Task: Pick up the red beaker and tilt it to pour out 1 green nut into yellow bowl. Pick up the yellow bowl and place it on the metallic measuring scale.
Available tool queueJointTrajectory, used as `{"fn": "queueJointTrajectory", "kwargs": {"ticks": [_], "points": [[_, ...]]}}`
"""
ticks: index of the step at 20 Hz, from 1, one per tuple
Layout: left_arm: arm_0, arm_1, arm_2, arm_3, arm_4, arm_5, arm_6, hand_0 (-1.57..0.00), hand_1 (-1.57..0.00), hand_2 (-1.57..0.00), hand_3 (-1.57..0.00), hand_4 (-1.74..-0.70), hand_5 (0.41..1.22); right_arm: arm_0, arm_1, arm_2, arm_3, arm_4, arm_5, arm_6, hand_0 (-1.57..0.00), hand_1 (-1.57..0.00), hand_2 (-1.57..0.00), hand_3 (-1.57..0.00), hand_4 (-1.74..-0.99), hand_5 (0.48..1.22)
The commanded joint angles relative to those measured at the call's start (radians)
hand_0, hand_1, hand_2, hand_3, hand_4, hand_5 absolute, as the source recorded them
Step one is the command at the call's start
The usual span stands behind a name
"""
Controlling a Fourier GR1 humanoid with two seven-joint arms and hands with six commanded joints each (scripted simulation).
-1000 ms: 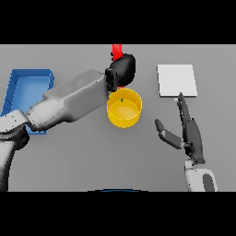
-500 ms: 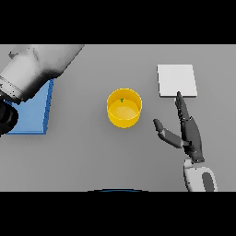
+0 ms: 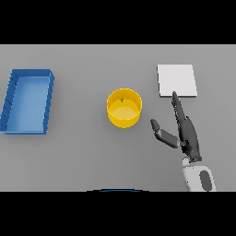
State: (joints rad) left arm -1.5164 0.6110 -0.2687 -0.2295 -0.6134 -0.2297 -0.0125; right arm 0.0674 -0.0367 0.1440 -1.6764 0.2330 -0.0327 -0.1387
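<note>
Round yellow bowl [image 3: 124, 109], green nut [image 3: 122, 100] inside.

Count on the grey table [image 3: 83, 156]: 1 yellow bowl [image 3: 124, 109], 1 small green nut [image 3: 122, 99] inside it, 1 blue tray [image 3: 27, 101], 1 white square scale [image 3: 177, 80], 1 robot hand (the right hand [image 3: 188, 137]). That makes 5 items in view.

Even, bright, diffuse light covers the grey table [image 3: 83, 156] with no glare; shadows are barely there (only faint shading inside the yellow bowl [image 3: 124, 108]). Edges look slightly soft.
</note>
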Motion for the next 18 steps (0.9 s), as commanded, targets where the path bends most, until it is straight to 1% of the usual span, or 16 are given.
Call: {"fn": "queueJointTrajectory", "kwargs": {"ticks": [1,2,4,5,6,7,8,9,11,12,13,14,15,17,18], "points": [[0.040,0.006,0.027,0.003,0.030,0.036,0.048,-1.57,-1.57,-1.57,-1.55,-1.74,1.221,-0.006,-0.006,0.000,-0.004,0.002,0.002,0.005,0.00,0.00,0.00,0.00,-1.132,0.614],[0.088,0.006,0.044,0.004,0.055,0.076,0.096,-1.57,-1.57,-1.57,-1.56,-1.74,1.221,-0.008,-0.010,-0.005,-0.010,-0.005,0.004,0.006,0.00,0.00,0.00,0.00,-1.132,0.621],[0.172,0.011,0.090,-0.017,0.115,0.152,0.132,-1.57,-1.57,-1.57,-1.56,-1.74,1.221,-0.010,-0.026,-0.011,-0.007,-0.007,0.011,0.004,0.00,0.00,0.00,0.00,-1.142,0.628],[0.216,0.010,0.115,-0.033,0.151,0.182,0.156,-1.57,-1.57,-1.57,-1.56,-1.74,1.221,-0.006,-0.023,-0.001,-0.014,-0.006,0.019,0.009,0.00,0.00,0.00,0.00,-1.134,0.632],[0.257,0.018,0.145,-0.053,0.188,0.207,0.187,-1.57,-1.57,-1.57,-1.57,-1.74,1.221,-0.007,-0.019,0.000,-0.008,-0.005,0.018,0.017,0.00,0.00,0.00,0.00,-1.133,0.640],[0.285,0.012,0.171,-0.069,0.221,0.228,0.234,-1.57,-1.57,-1.57,-1.57,-1.74,1.221,-0.005,-0.023,-0.003,-0.008,-0.011,0.023,0.008,0.00,0.00,0.00,0.00,-1.138,0.648],[0.328,0.015,0.189,-0.101,0.249,0.237,0.252,-1.57,-1.57,-1.57,-1.57,-1.74,1.221,-0.004,-0.024,-0.004,-0.007,-0.018,0.029,0.013,0.00,0.00,0.00,0.00,-1.133,0.655],[0.374,0.018,0.203,-0.139,0.274,0.248,0.273,-1.57,-1.57,-1.57,-1.57,-1.74,1.221,0.007,-0.027,-0.004,-0.007,-0.021,0.034,0.003,0.00,0.00,0.00,0.00,-1.129,0.659],[0.494,0.006,0.219,-0.249,0.325,0.270,0.295,-1.57,-1.57,-1.57,-1.57,-1.74,1.221,0.004,-0.017,0.002,-0.002,-0.021,0.033,0.007,0.00,0.00,0.00,0.00,-1.131,0.669],[0.565,-0.001,0.222,-0.311,0.346,0.288,0.305,-1.57,-1.57,-1.57,-1.57,-1.74,1.221,0.003,-0.019,0.001,0.003,-0.013,0.026,-0.010,0.00,0.00,0.00,0.00,-1.141,0.673],[0.628,-0.011,0.231,-0.362,0.371,0.301,0.306,-1.57,-1.57,-1.57,-1.57,-1.74,1.221,-0.018,-0.027,-0.008,0.000,-0.017,0.025,0.004,0.00,0.00,0.00,0.00,-1.151,0.676],[0.695,-0.016,0.237,-0.429,0.393,0.316,0.314,-1.57,-1.57,-1.57,-1.57,-1.74,1.221,-0.017,-0.030,-0.010,0.003,-0.019,0.027,0.002,0.00,0.00,0.00,0.00,-1.159,0.677],[0.738,-0.021,0.239,-0.476,0.405,0.325,0.345,-1.57,-1.57,-1.57,-1.57,-1.74,1.221,-0.002,-0.037,-0.008,-0.004,-0.013,0.028,-0.011,0.00,0.00,0.00,0.00,-1.166,0.676],[0.823,-0.027,0.239,-0.596,0.426,0.344,0.382,-1.57,-1.57,-1.57,-1.57,-1.74,1.151,0.007,-0.035,-0.005,0.000,-0.009,0.028,-0.017,0.00,0.00,0.00,0.00,-1.174,0.676],[0.864,-0.029,0.241,-0.642,0.441,0.348,0.397,-1.57,-1.57,-1.57,-1.57,-1.74,1.098,0.012,-0.043,-0.011,-0.004,-0.019,0.034,-0.026,0.00,0.00,0.00,0.00,-1.171,0.677]]}}
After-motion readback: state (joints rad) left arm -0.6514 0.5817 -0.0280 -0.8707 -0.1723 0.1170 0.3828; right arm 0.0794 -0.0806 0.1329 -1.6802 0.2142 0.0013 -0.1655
